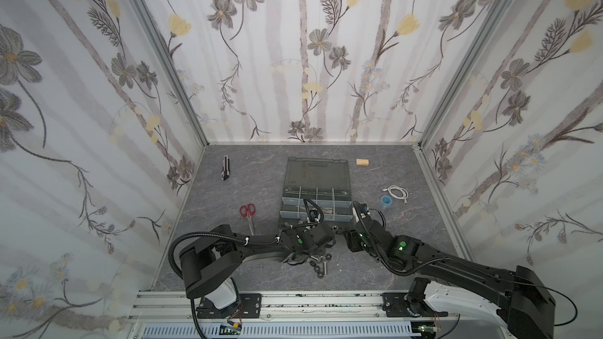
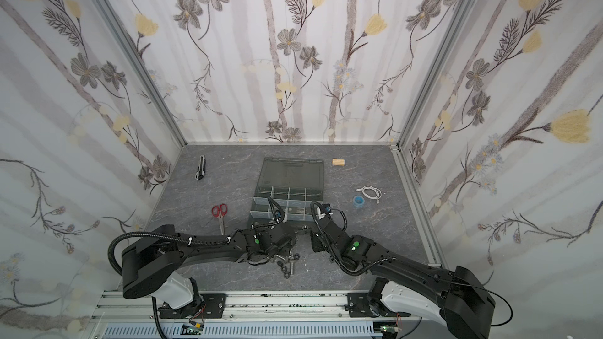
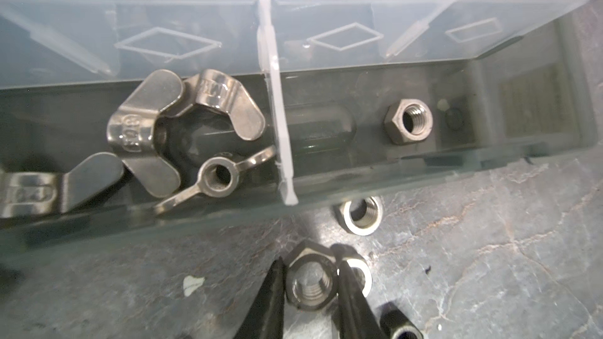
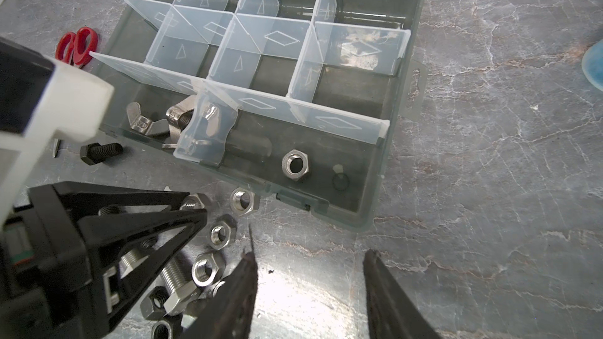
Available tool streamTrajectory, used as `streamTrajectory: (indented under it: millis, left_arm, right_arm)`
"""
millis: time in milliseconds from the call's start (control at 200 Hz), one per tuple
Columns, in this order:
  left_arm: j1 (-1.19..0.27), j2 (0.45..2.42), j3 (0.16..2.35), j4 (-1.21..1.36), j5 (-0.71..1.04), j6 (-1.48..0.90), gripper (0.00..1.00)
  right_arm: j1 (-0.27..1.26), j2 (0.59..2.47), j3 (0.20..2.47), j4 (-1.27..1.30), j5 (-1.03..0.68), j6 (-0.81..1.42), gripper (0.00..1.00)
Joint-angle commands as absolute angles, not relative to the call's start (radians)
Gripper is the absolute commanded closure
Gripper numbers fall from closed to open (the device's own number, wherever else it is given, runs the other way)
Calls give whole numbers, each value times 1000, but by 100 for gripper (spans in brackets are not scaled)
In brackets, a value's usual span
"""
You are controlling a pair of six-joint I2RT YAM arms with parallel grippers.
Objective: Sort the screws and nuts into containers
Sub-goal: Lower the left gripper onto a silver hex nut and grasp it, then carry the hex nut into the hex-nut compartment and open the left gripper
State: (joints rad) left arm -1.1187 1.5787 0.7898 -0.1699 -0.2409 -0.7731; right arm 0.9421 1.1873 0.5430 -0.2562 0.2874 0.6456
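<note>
My left gripper (image 3: 310, 277) is shut on a silver hex nut (image 3: 311, 285) just above the table, in front of the dark grey organizer case (image 3: 424, 174). In one of its containers lie wing nuts (image 3: 182, 138). A lone hex nut (image 3: 408, 122) sits in the compartment beside it. My right gripper (image 4: 310, 262) stands open over bare table by the case's front rim (image 4: 326, 210). Loose screws and nuts (image 1: 321, 264) are piled near both grippers, among them a silver screw (image 4: 176, 282) and a black screw (image 4: 101, 153). Another nut (image 4: 243, 202) lies against the case.
Red scissors (image 1: 248, 213) lie left of the case and a utility knife (image 1: 225, 167) at the back left. A wooden block (image 1: 362, 162) sits at the back right. A blue tape roll (image 1: 386, 200) and a white cable (image 1: 398, 192) are right of the case.
</note>
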Motion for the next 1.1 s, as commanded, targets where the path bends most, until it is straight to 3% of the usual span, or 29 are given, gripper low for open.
streamTrajectory:
  millis: [0,390,794,1099]
  left_arm:
    - [-1123,1548,787,-183,-226,-760,76]
    - [-1123,1504,874,-183,-239,-708,74]
    - [-1040,1697,1064,-181,-248,-621,74]
    - [-1014,1727,1073,-179,-254,-615,53]
  right_arm:
    - [942,1181,542,-228,309,655,47]
    - [942,1167,548,-245,320,655,47]
    - [937,1134,550,-272,338,663,47]
    - [936,1121,540,-278,343,672,47]
